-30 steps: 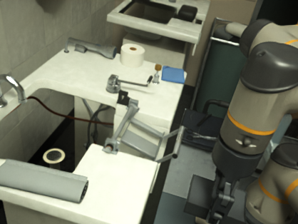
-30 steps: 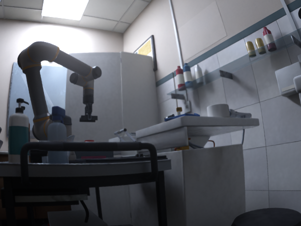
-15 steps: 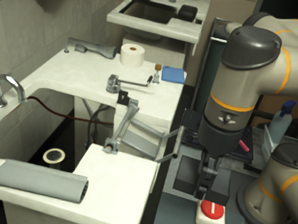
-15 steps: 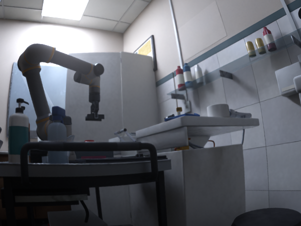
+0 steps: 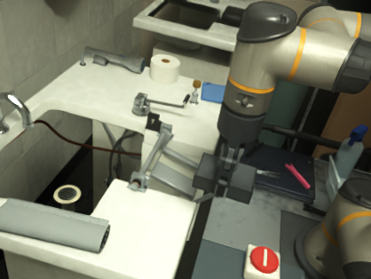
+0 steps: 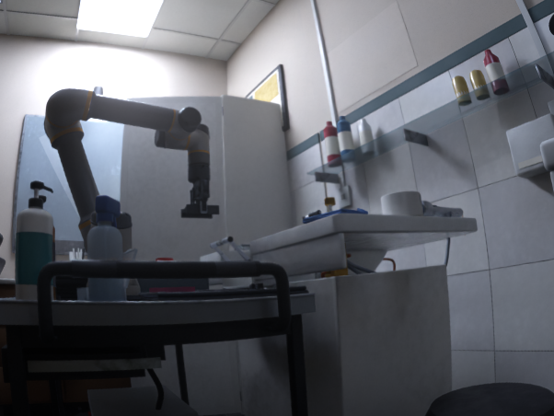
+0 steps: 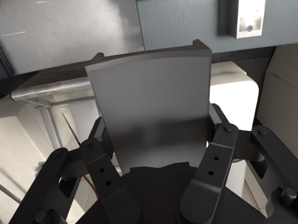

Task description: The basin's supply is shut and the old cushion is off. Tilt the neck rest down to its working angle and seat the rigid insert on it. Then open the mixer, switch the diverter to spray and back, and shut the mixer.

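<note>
The rigid insert [image 5: 224, 177] hangs in the air just right of the neck rest [image 5: 171, 171], a tilted grey plate on metal link arms at the basin's front edge. The insert, a dark grey curved slab [image 7: 152, 109], is held across its width by my closed gripper [image 5: 227, 180], with its length running level. In the second side camera the insert [image 6: 199, 211] is above and left of the basin counter. The mixer lever [image 5: 143, 105] and small diverter knob [image 5: 195, 85] sit on the white counter behind the rest. The spray head [image 5: 116, 61] lies further back.
Behind the basin, a tiled wall and a white paper roll [image 5: 164, 68] stand by a blue cloth [image 5: 212, 93]. A grey rolled cushion [image 5: 53, 225] lies on the near ledge. A trolley tray with a pink tool [image 5: 297, 175], a spray bottle [image 5: 349, 153] and a red button [image 5: 263, 260] are to the right.
</note>
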